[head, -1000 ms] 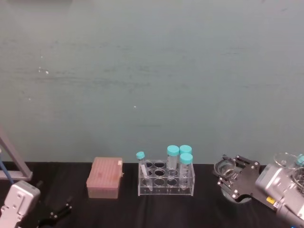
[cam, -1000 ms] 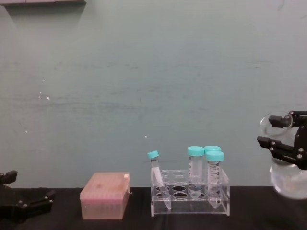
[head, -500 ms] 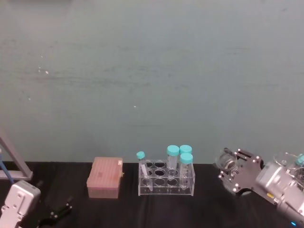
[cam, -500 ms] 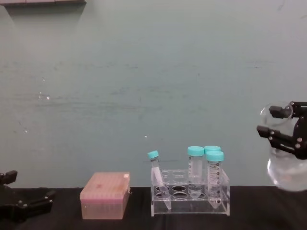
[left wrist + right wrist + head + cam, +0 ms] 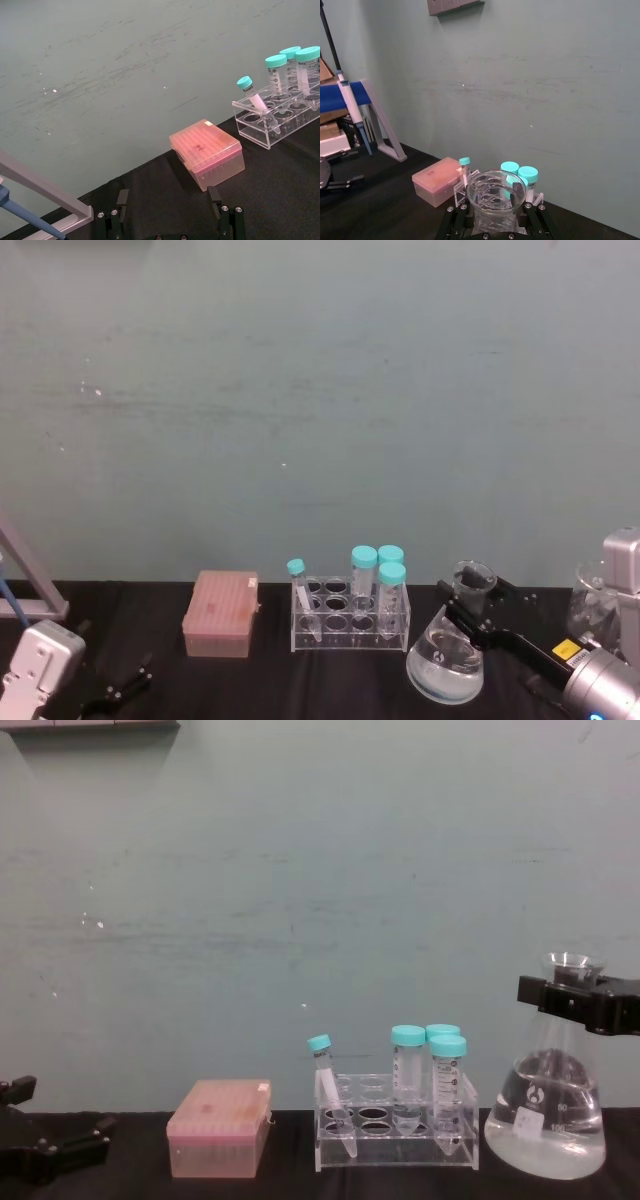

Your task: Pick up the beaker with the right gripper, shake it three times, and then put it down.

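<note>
Right gripper (image 5: 572,997) jaws clamped on beaker (image 5: 545,1125) neck, under flared rim. Beaker upright, clear liquid inside, base at table (image 5: 290,1185) level, just right of tube rack (image 5: 397,1132) with four teal-capped tubes (image 5: 447,1080). Pink tip box (image 5: 220,1128) further left. White flask markings unreadable. Left gripper (image 5: 170,227) parked far left, jaws wide.

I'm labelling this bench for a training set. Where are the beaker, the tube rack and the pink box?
beaker (image 5: 552,1108), chest view, on its wide glass body.
tube rack (image 5: 396,1145), chest view, on its clear front wall.
pink box (image 5: 218,1138), chest view, on its near side.
</note>
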